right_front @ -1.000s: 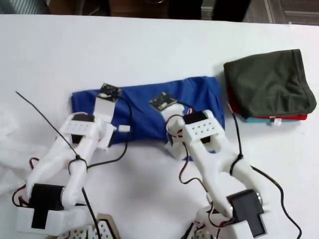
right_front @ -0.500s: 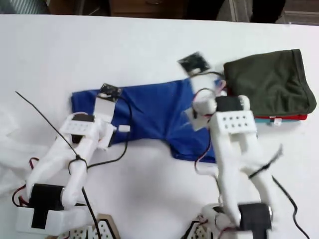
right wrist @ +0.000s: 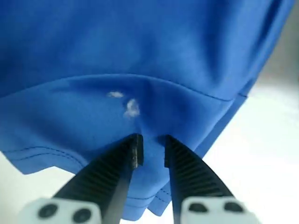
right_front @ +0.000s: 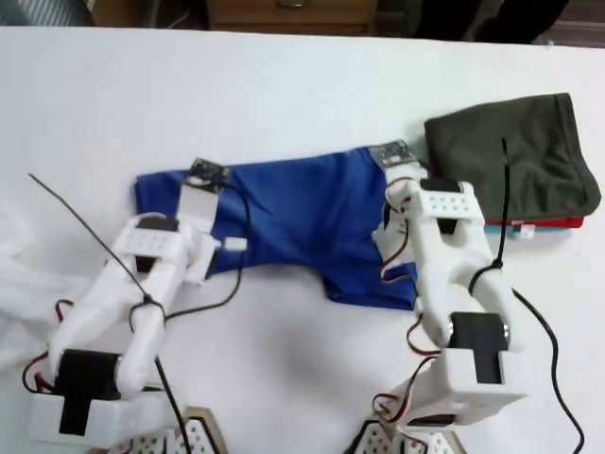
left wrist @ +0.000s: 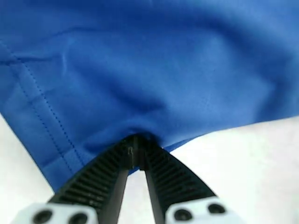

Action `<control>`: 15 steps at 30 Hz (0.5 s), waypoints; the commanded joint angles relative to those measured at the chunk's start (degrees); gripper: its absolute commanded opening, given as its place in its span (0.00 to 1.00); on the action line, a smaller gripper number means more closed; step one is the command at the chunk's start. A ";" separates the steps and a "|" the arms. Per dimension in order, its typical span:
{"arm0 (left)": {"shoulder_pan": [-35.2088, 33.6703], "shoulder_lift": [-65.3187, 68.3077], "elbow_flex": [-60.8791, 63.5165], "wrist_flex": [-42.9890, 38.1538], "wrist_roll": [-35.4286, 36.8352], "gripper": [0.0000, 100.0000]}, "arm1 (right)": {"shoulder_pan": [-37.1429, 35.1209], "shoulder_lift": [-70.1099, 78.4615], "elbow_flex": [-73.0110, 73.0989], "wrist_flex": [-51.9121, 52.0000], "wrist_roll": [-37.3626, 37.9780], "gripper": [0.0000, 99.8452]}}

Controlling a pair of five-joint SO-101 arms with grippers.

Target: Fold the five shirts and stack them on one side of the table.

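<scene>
Blue shirt [right_front: 284, 218]: mid surface, lying flat and spread wide, partly folded, with the near right corner hanging toward the arms
surface [right_front: 284, 85]: white, bare around the blue shirt
stack: far right side of the surface, just beside the blue shirt's right edge
dark green shirt [right_front: 510, 156]: folded, top of the stack
red shirt [right_front: 558, 223]: under the green one, thin edge showing at the near side
teal shirt [right_front: 473, 227]: bottom layer, sliver visible at the stack's near left corner
left arm [right_front: 142, 274]: over the shirt's left part
left jaws: closed, pinching a pucker of blue cloth right at the shirt's edge, white surface just past it
right arm [right_front: 454, 255]: at the shirt's right edge, between the shirt and the stack
right jaws: slightly parted, narrow gap, tips against the blue cloth near a stitched hem; cloth not clamped between them
white specks [right wrist: 128, 105]: on the cloth just beyond the right jaws' tips
</scene>
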 commanded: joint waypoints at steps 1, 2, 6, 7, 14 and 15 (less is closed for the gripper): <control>0.62 -0.26 -0.13 -0.88 0.26 0.03 | 0.84 0.04 -0.79 2.24 0.18 0.09; 0.62 -0.26 -0.13 -0.88 0.26 0.03 | 0.84 -0.13 -0.88 3.82 1.49 0.09; 0.62 -0.26 -0.13 -0.88 0.26 0.03 | 1.54 -1.19 -1.23 10.15 8.62 0.09; 0.62 -0.26 -0.13 -0.88 0.26 0.03 | 2.24 -2.24 -1.23 10.33 9.49 0.09; 0.70 -0.26 -0.13 -0.88 0.26 0.03 | 1.45 -13.23 -7.30 9.80 8.00 0.09; 0.70 -0.26 -0.13 -0.88 0.26 0.03 | -0.48 -13.67 -7.30 10.77 7.47 0.09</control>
